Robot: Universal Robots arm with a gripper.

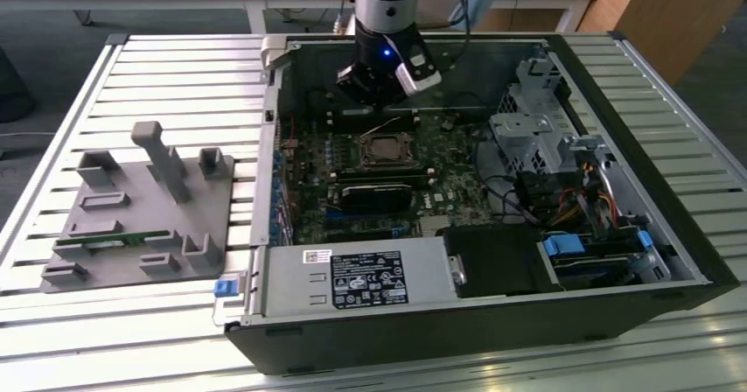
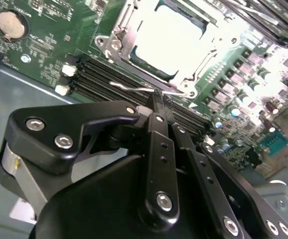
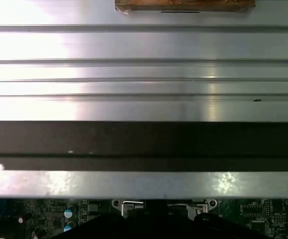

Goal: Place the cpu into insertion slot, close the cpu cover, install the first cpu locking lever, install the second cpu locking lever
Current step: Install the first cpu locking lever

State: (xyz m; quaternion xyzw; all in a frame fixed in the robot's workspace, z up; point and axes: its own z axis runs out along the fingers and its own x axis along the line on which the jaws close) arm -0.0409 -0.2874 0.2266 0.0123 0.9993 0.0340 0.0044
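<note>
So the cpu [image 2: 169, 41] is already sitting in the insertion slot [image 2: 134, 62] on the motherboard [image 2: 49, 45], and the cpu cover [image 2: 209, 46] looks folded down around it, the chip's bright top showing through the cut-out. In the second wrist view the gripper [image 2: 157, 97] has its fingers pressed together, and the tip is right at the thin wire locking lever [image 2: 134, 87] that runs along the socket's near edge, next to the long black memory slots [image 2: 104, 79]. I can't tell if it's actually touching the wire or just over it. My read is we're on a lever step, and doing it well means catching the wire with the very tip, pushing it down and sideways under its hook, and not letting it slip onto the cover or the memory slots. Room is tight: in the exterior view the arm [image 1: 386, 11] reaches into the open computer case [image 1: 653, 261] near its far wall, with the drive cage [image 1: 531, 138] on the exterior view's right and a black module [image 1: 376, 195] just toward the case's near edge. The grey fixture tray [image 1: 140, 208] sits well apart, out on the slatted table [image 1: 175, 68].
</note>
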